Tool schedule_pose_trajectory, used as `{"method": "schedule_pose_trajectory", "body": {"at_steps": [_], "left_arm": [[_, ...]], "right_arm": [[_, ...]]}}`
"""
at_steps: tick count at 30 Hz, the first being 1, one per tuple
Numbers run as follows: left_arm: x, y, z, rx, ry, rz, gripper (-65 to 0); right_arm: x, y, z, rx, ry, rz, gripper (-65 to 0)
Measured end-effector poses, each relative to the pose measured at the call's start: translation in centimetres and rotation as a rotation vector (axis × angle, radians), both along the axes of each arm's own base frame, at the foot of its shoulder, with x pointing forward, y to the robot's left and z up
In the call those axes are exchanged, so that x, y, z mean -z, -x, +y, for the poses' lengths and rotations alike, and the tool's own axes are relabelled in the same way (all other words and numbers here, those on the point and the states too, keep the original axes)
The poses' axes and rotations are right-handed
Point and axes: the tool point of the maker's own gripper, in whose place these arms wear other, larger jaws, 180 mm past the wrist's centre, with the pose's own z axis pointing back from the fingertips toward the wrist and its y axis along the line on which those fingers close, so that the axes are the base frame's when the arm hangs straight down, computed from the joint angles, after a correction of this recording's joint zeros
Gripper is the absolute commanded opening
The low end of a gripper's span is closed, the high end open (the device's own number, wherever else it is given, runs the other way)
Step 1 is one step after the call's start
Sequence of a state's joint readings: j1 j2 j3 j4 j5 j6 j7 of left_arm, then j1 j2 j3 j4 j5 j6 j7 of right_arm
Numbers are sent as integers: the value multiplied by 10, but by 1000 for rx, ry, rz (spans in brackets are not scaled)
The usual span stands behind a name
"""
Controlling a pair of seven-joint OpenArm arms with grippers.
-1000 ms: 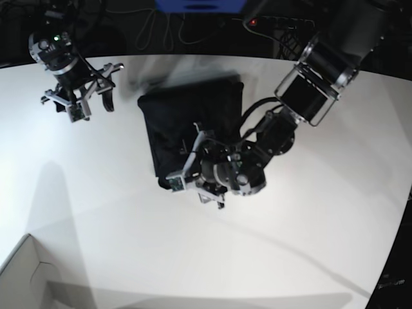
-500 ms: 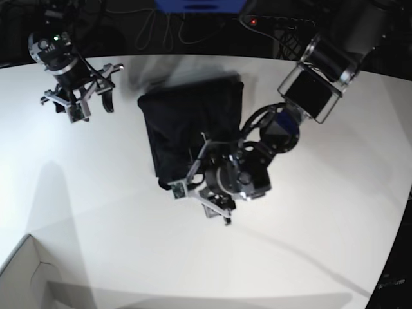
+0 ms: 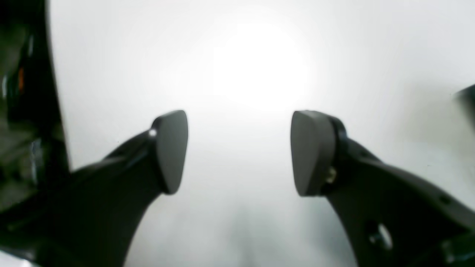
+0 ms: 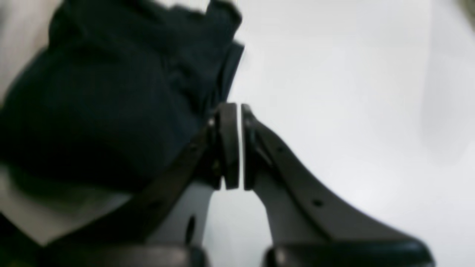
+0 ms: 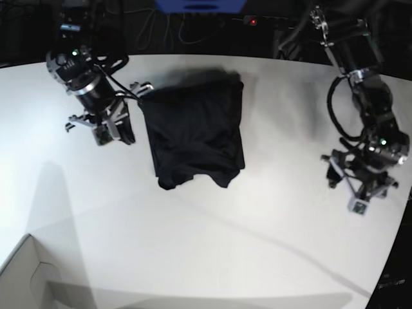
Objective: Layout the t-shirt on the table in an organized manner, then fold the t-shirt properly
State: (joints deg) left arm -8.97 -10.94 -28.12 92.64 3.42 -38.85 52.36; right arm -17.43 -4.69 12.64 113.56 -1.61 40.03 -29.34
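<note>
The black t-shirt point(image 5: 193, 132) lies folded into a rough rectangle on the white table point(image 5: 212, 244), at the back middle. Its front edge is uneven. My right gripper point(image 5: 123, 129) sits just left of the shirt's left edge. In the right wrist view the right gripper point(image 4: 234, 146) is shut with nothing between its pads, and the shirt point(image 4: 96, 104) lies close on its left. My left gripper point(image 5: 362, 188) is far to the right of the shirt. In the left wrist view the left gripper point(image 3: 239, 152) is open and empty over bare table point(image 3: 259, 66).
A white box corner point(image 5: 26, 277) stands at the front left. The table's curved edge point(image 5: 393, 257) runs close by the left arm at the right. Cables and a blue object point(image 5: 199, 5) lie behind the table's back edge.
My left arm has left the shirt's front edge and swung far to the right side of the table. My right arm has moved in toward the shirt's left edge.
</note>
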Motion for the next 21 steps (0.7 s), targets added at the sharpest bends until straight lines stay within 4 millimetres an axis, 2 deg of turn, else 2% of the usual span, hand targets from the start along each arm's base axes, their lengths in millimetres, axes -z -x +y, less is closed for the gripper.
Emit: {"method": "schedule_pose_trajectory", "body": {"at_steps": [4, 7, 9, 13, 17, 21], "left_arm": [[25, 60, 66, -200, -4, 81, -233], [36, 98, 94, -282, -19, 130, -233], [34, 117, 107, -314, -35, 136, -233], [24, 142, 129, -388, -65, 121, -233], [26, 158, 137, -424, -71, 136, -233], [28, 163, 138, -428, -70, 146, -233]], "right_arm": [[-8, -1, 50, -117, -62, -21, -650], [0, 0, 82, -201, -105, 2, -650], [10, 0, 90, -223, -110, 32, -650], [33, 6, 102, -254, -126, 98, -650], [55, 14, 113, -283, -139, 163, -650], [70, 28, 132, -329, -165, 217, -650]]}}
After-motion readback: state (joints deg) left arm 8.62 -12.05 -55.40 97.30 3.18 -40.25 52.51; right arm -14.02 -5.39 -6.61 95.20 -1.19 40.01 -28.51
